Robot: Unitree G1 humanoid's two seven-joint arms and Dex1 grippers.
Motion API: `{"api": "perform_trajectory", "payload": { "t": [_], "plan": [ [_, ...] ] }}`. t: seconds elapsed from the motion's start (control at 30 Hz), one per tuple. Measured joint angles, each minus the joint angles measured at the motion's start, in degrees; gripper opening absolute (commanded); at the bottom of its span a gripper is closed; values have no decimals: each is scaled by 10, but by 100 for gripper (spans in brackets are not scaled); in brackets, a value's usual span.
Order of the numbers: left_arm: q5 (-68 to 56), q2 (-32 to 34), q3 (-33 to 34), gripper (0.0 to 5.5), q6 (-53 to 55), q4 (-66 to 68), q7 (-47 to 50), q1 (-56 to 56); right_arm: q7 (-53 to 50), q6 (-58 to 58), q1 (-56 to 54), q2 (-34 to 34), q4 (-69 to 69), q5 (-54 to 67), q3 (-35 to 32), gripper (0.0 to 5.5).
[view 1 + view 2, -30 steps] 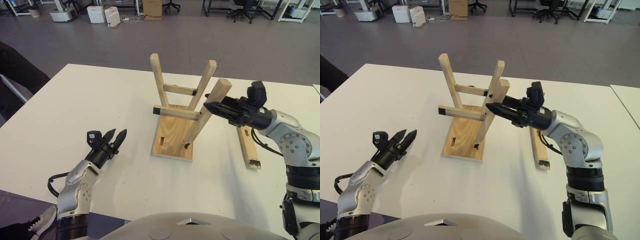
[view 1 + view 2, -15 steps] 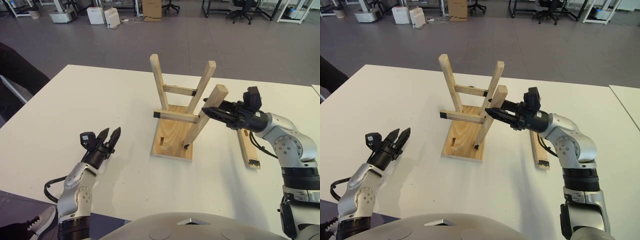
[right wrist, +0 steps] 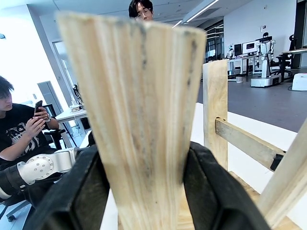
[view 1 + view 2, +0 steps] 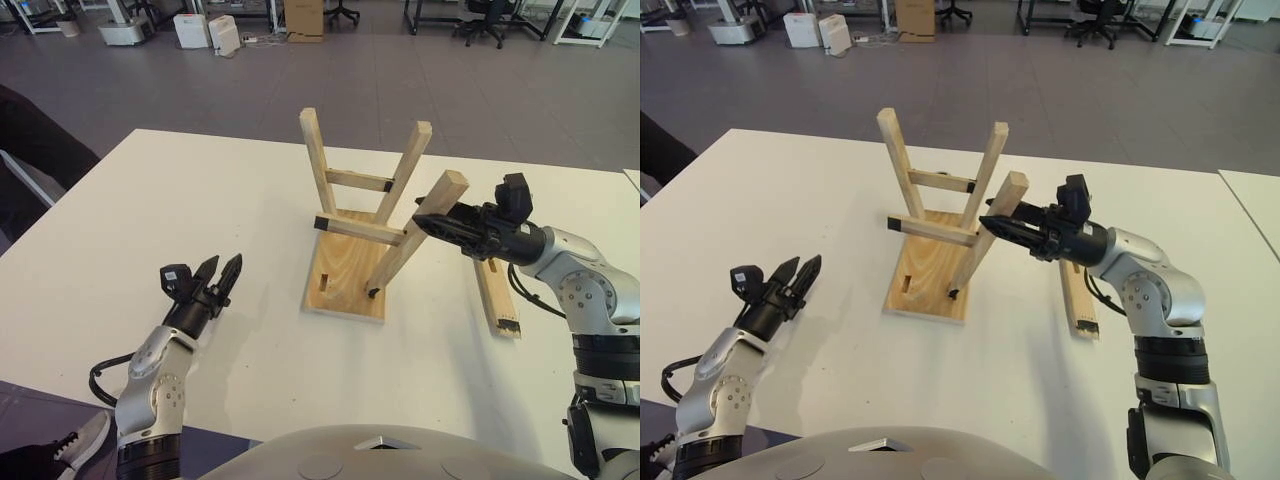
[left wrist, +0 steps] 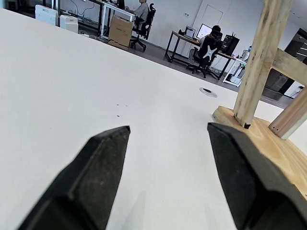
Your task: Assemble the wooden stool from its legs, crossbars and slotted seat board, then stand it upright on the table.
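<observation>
Right gripper [image 4: 428, 222] stayed clamped on the third leg [image 4: 396, 255] and in the last second rocked its top down, then back out to the right, with the foot at a slot in the seat board [image 4: 338, 292]. My read: still working it in, not seated. Left gripper [image 4: 225, 264] had pulled back slightly and hung with fingers spread over the table [image 4: 150, 200], well left of the upturned board, and the fourth leg [image 4: 497, 297] lay loose near the right arm. No legible print or labels anywhere.
</observation>
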Motion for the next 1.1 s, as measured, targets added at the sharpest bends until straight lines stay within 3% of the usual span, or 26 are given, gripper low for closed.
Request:
{"api": "perform_trajectory", "payload": {
  "t": [0.2, 0.5, 0.73, 1.1],
  "plan": [
    [0, 0, -5, 297, 0, 0, -1, 1, -2, 0, 0, 1, 0, -4, -2, 212],
    [0, 0, -9, 297, -2, 0, -4, -2, 6, -96, 0, 26, 21, -66, 31, 211],
    [0, -2, -10, 297, -10, -1, -5, 5, 74, -147, 45, -32, -11, -80, 60, 211],
    [0, -13, -13, 297, -11, -2, -4, 6, 132, -56, -143, -93, 77, -127, 199, 211]
  ]
}}
